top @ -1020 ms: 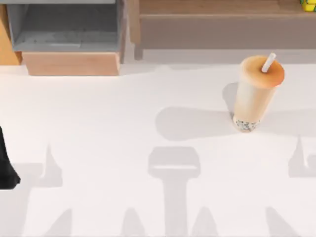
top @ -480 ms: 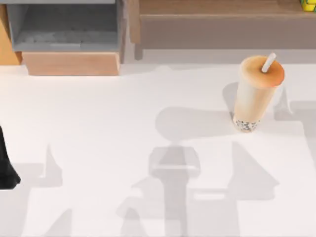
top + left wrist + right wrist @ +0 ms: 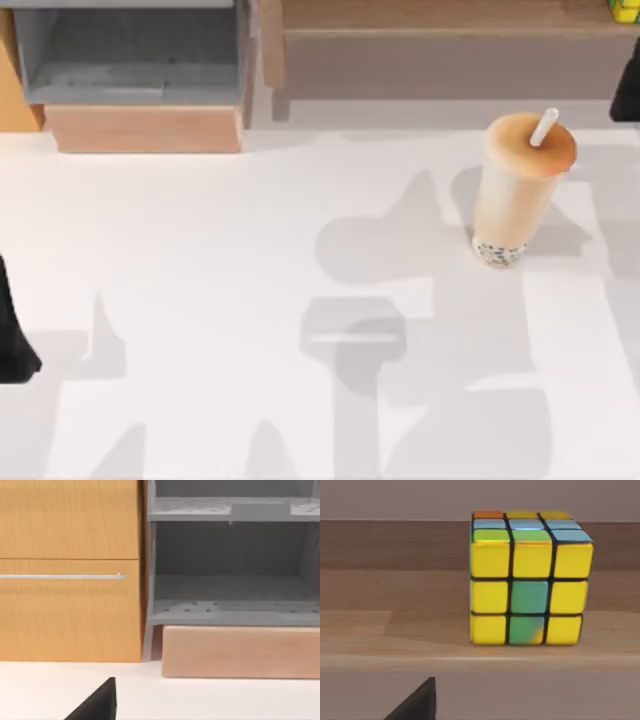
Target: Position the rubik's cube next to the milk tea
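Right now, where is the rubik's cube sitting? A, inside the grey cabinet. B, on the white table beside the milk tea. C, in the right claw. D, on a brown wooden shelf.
D: the rubik's cube rests on the wooden shelf, apart from the milk tea on the table.

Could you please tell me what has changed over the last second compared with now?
The right arm has come into the top view at the right edge, near the wooden shelf holding the rubik's cube; its shadow swept across the table. Nothing was gripped. The milk tea and left arm stayed put.
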Available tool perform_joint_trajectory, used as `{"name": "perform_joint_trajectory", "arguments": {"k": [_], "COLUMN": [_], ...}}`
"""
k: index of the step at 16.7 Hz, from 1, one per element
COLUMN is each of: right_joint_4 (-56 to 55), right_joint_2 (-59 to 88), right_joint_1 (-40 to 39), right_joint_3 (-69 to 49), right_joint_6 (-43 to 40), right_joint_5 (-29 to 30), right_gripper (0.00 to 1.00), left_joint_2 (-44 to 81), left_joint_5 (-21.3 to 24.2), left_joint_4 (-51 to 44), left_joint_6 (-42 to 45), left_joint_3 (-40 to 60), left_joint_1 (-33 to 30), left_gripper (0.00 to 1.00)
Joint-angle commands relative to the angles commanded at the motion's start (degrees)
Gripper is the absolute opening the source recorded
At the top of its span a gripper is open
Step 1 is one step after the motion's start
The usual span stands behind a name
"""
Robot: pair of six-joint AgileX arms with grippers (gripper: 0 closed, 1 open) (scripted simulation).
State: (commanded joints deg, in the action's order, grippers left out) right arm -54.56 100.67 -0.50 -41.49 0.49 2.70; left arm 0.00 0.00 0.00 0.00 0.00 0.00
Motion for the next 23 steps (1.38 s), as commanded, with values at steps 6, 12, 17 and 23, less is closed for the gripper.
{"name": "perform_joint_trajectory", "arguments": {"k": [6, 12, 17, 23], "right_joint_4": [-9.1, -9.0, -5.0, -2.5], "right_joint_2": [11.9, 11.8, 12.8, 20.0], "right_joint_1": [-0.4, -0.1, 0.3, 0.1], "right_joint_3": [-7.3, -7.3, -12.4, -22.5], "right_joint_6": [0.4, 0.4, 0.4, 0.3], "right_joint_5": [0.0, 0.0, -0.7, -0.3], "right_gripper": [1.00, 1.00, 1.00, 1.00], "left_joint_2": [0.0, 0.0, 0.0, 0.0], "left_joint_5": [0.0, 0.0, 0.0, 0.0], "left_joint_4": [0.0, 0.0, 0.0, 0.0], "left_joint_6": [0.0, 0.0, 0.0, 0.0], "left_joint_3": [0.0, 0.0, 0.0, 0.0], "left_joint_1": [0.0, 0.0, 0.0, 0.0], "left_gripper": [1.00, 1.00, 1.00, 1.00]}}
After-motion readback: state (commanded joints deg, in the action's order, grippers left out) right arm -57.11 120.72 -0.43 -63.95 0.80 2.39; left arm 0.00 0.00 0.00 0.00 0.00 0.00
